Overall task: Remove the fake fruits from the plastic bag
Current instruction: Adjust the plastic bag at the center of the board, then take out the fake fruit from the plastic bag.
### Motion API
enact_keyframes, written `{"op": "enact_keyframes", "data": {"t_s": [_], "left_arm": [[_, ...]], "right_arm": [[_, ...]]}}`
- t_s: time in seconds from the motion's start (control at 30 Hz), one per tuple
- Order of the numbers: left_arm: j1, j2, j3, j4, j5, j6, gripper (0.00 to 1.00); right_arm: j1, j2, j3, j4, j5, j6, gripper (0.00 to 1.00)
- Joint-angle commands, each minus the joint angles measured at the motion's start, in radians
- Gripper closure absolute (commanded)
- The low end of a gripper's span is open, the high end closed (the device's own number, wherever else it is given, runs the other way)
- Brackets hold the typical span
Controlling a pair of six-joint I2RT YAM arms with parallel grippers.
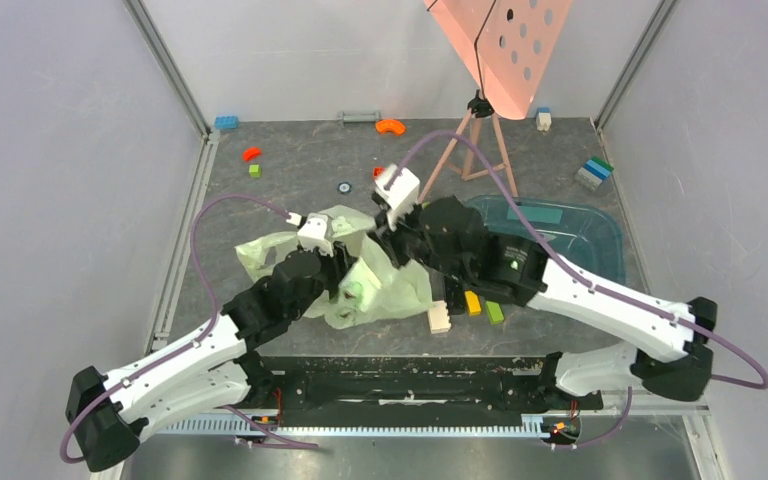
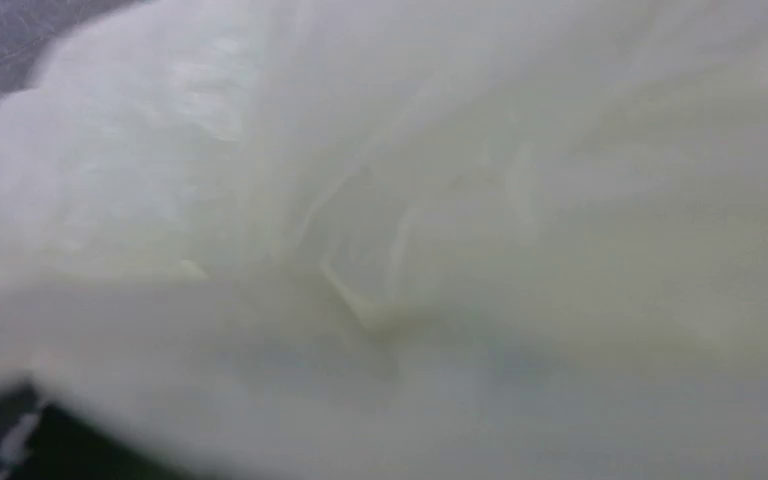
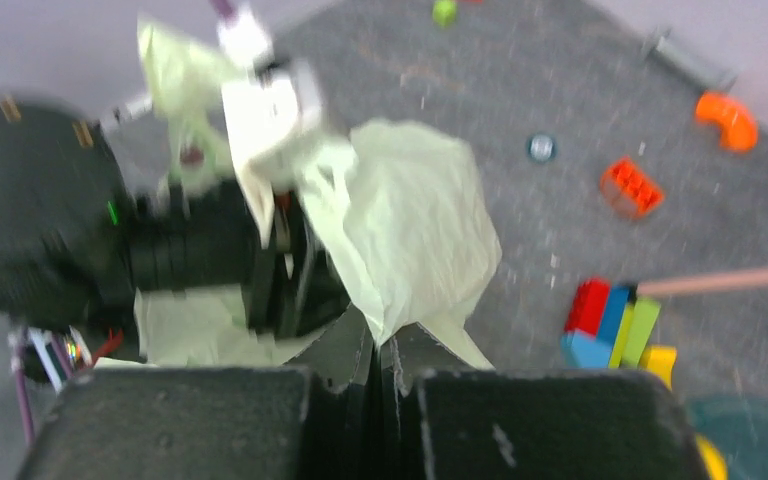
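The dark grey counter [image 1: 300, 160] carries the plastic bag [image 1: 385, 290], a crumpled pale-green heap at its middle between the two arms. Its film is too clouded to tell whether any fake fruits lie inside. To the right, well apart from the bag, sits the teal tray [image 1: 585, 225]. The right arm covers much of it from above, and the right wrist view adds only a blurred corner of it, with a scrap of yellow at its rim. The right claw [image 3: 382, 345] has its fingers pressed together, pinching a fold of the bag and holding that part up off the counter. The left claw [image 1: 352, 280] is sunk into the bag's folds. Its own camera shows nothing but pale film right up against the lens, so I cannot tell how far its fingers are spread. Only the overhead view shows the cream brick [image 1: 440, 320] just beside the bag's near edge. The right wrist view and the overhead view both show a stack of coloured bricks [image 3: 610, 325].
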Motion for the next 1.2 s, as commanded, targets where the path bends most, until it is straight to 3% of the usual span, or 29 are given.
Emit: {"op": "enact_keyframes", "data": {"t_s": [0.0, 0.2, 0.4, 0.57, 0.83, 1.0, 1.17], "left_arm": [[0.001, 0.023, -0.002, -0.048, -0.031, 0.017, 0.46], [0.002, 0.024, -0.014, -0.082, -0.020, 0.007, 0.47], [0.001, 0.010, -0.021, -0.129, 0.016, -0.045, 0.50], [-0.001, 0.015, -0.055, -0.185, 0.063, -0.130, 0.57], [-0.044, -0.030, -0.174, -0.260, 0.070, -0.385, 0.66], [-0.070, -0.126, -0.255, -0.282, 0.034, -0.463, 0.58], [-0.070, -0.202, -0.241, -0.261, 0.016, -0.396, 0.46]], "right_arm": [[0.000, -0.157, -0.279, 0.052, -0.061, 0.068, 1.00], [0.008, -0.374, -0.722, 0.244, -0.401, 0.187, 1.00], [0.076, -0.446, -0.965, 0.332, -0.346, 0.351, 1.00], [0.152, -0.439, -1.016, 0.376, -0.286, 0.411, 1.00], [0.266, -0.324, -0.997, 0.428, -0.155, 0.408, 1.00], [0.300, -0.278, -1.014, 0.435, -0.057, 0.411, 1.00], [0.309, -0.262, -1.014, 0.438, -0.039, 0.403, 1.00]]}}
